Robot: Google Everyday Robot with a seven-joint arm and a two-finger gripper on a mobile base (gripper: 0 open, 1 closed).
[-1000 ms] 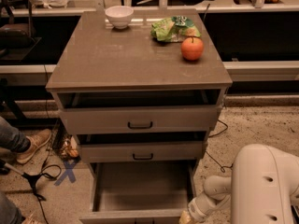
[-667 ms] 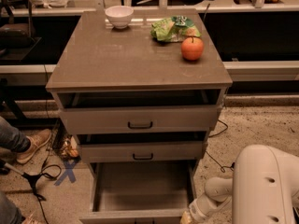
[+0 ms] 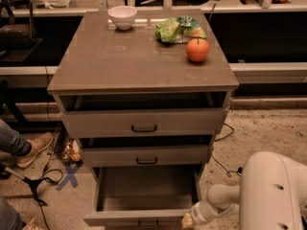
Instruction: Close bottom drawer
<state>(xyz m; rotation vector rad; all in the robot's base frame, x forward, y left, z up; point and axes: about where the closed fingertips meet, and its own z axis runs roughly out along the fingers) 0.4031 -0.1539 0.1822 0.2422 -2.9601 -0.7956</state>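
Cabinet is seen with the upper two drawers shut. Bottom drawer is pulled out: tray exposed, front panel at the lower edge of view. Arm is held low on the right, so the gripper is placed at the panel's right corner, presumably for a push. Whether it is clenched or released can't be told.
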